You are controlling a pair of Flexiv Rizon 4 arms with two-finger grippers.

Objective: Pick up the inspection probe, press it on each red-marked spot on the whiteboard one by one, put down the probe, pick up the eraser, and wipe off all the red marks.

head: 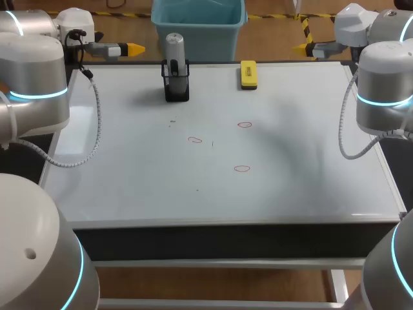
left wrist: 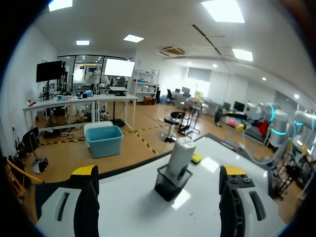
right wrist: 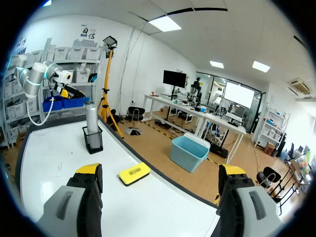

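Three red marks on whiteboard; eraser print illegible.

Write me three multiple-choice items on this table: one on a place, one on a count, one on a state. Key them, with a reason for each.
1. Where is the inspection probe?
A. Upright in the black holder
B. In the left tool
C. Flat on the whiteboard

2. How many red marks are on the whiteboard?
A. One
B. Five
C. Three

3. What state is the left tool in?
A. Shut on the probe
B. Open and empty
C. Shut on the holder

Key:
1 A: the probe's grey body stands in the holder.
2 C: the head view shows three small red outlines.
3 B: its fingers stand wide apart with nothing gripped between them.
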